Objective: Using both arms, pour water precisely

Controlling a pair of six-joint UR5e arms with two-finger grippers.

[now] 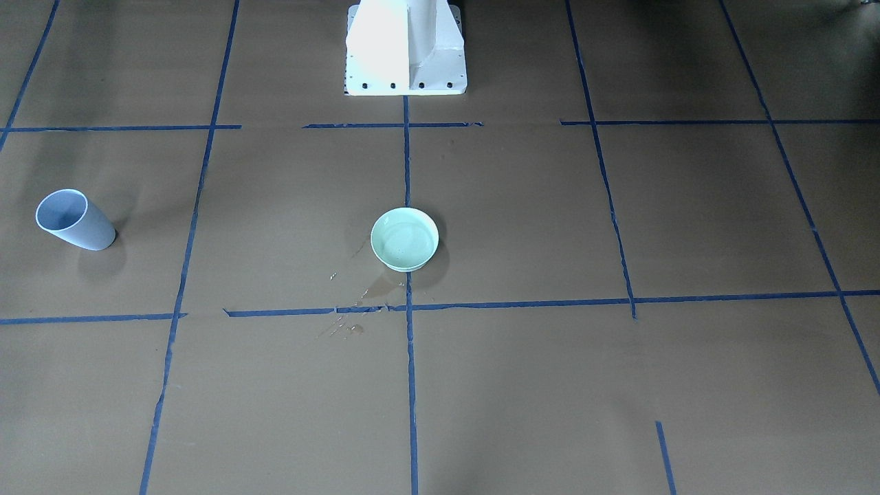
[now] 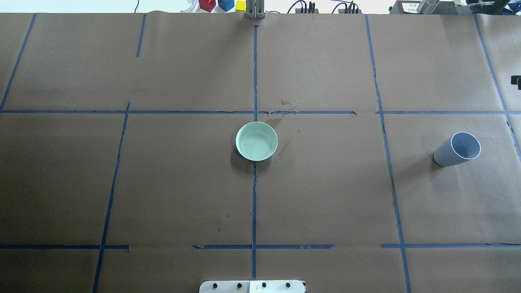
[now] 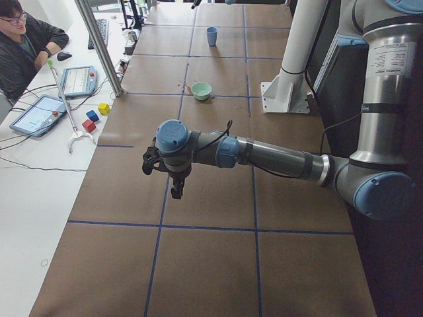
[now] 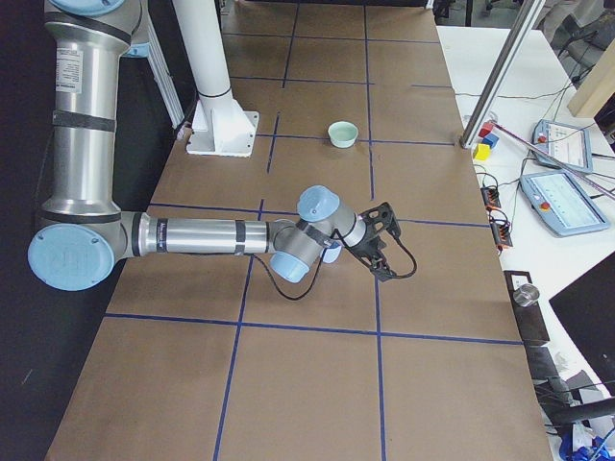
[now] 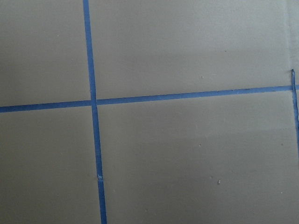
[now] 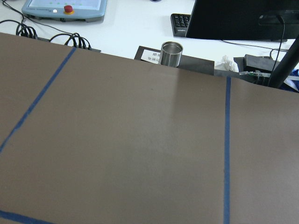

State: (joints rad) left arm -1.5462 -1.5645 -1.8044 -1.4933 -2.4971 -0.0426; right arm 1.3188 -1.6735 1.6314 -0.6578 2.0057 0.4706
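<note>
A: Brown-papered table (image 2: 163,183) gridded in blue tape (image 2: 254,195), white pedestal (image 2: 252,286) at the near edge. Whereabouts of the water (image 2: 257,143)?

B: Pooled as a faint sheen in the mint-green bowl (image 2: 240,134) at centre; damp splashes (image 2: 281,121) on the paper just beside it, toward the far right.

A: And the grey-blue cup (image 2: 449,154)?

B: Upright, well apart at the right; full or empty, hard to say.

A: Pincers?

B: Both hanging over bare paper, left gripper (image 3: 173,185) and right gripper (image 4: 380,257) at opposite ends of the table, the right one near the cup. Apart or together: both wide open.

A: Step in hand?

B: Likely a pause between pours, finished or not yet begun.

A: Next move?

B: Presumably a short reach by the right arm (image 4: 192,235) to the cup, a firm grip round its wall, left arm (image 3: 277,158) in beside the bowl, then a slow tilt held over the rim.
</note>
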